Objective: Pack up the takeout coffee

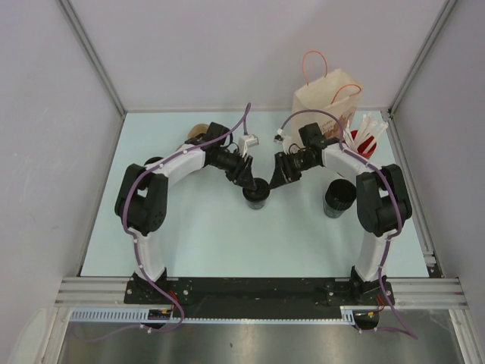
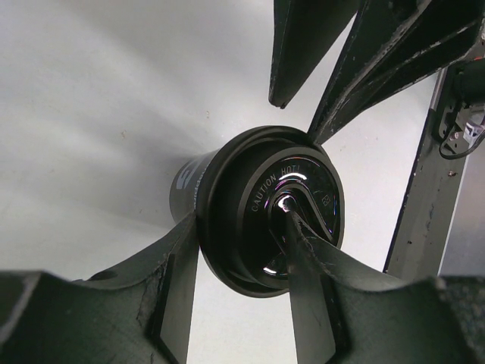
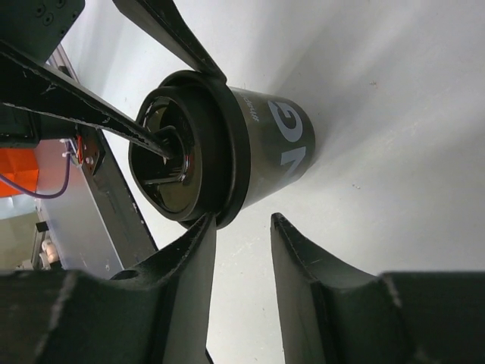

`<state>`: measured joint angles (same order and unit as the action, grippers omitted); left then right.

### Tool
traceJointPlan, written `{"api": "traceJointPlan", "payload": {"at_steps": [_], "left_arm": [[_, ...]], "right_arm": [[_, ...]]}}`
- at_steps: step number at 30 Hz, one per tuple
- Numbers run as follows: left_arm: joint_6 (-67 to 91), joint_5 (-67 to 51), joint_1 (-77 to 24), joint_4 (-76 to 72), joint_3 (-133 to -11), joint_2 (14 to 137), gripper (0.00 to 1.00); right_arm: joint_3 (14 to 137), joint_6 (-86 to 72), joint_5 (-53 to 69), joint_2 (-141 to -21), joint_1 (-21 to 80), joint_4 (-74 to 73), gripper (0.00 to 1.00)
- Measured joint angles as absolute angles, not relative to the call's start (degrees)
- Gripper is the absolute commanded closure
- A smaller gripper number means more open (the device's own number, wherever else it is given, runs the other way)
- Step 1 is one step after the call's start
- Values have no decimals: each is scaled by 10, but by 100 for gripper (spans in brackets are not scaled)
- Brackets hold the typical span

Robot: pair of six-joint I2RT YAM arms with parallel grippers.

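Top external view: takeout coffee (image 1: 256,192) is seen upright in the middle of the table (image 1: 189,243), lid (image 2: 250,254) fitted, both arms meeting over it. The paper bag (image 1: 326,97) is stood at the far right corner, mouth up, well apart from the cup. Nothing is seen bagged; the bag interior is not visible.

State of left gripper (image 2: 239,218): roughly half open, clamped across the lid edge. One finger (image 2: 178,288) is pressed on the outside of the cup wall, the other (image 2: 307,265) is tipped into the lid's centre recess. This is judged a hold on the coffee; how firm cannot be told.

State of right gripper (image 3: 244,224): jaws parted by a narrow gap, nothing between them. One finger (image 3: 189,273) is laid against the lid rim, the other (image 3: 311,280) is clear of the cup, just beside it. No grip is made from that side.

Status, as judged: cup capped and grasped by one arm, not yet lifted; the base looks seated on the table in both wrist views. Left to do: lift, carry right and back to the bag, lower through the mouth between the handles, release. A taller black cup (image 1: 339,199) and a red cup of sticks (image 1: 365,140) are stood near that route by the right arm, so clearance will need watching.
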<state>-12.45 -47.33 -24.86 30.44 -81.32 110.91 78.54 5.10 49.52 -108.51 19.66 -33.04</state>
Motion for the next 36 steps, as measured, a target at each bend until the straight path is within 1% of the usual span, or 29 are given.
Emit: {"api": "traceJointPlan", "payload": {"at_steps": [7,13,20,26,36], "left_arm": [[-124,-474,-248,301,-810,1108,52],[-120,-473,-248,299,-810,1108,52],[-121,-471,-248,296,-806,1105,52],[-121,-467,-248,289,-797,1099,52],[-120,-465,-248,278,-788,1094,52]], "right_arm": [[785,45,500,-1087,197,-320,64],[785,44,508,-1091,197,-319,67],[788,44,485,-1093,206,-324,70],[801,44,460,-1097,215,-338,70],[805,55,451,-1091,213,-343,64]]}}
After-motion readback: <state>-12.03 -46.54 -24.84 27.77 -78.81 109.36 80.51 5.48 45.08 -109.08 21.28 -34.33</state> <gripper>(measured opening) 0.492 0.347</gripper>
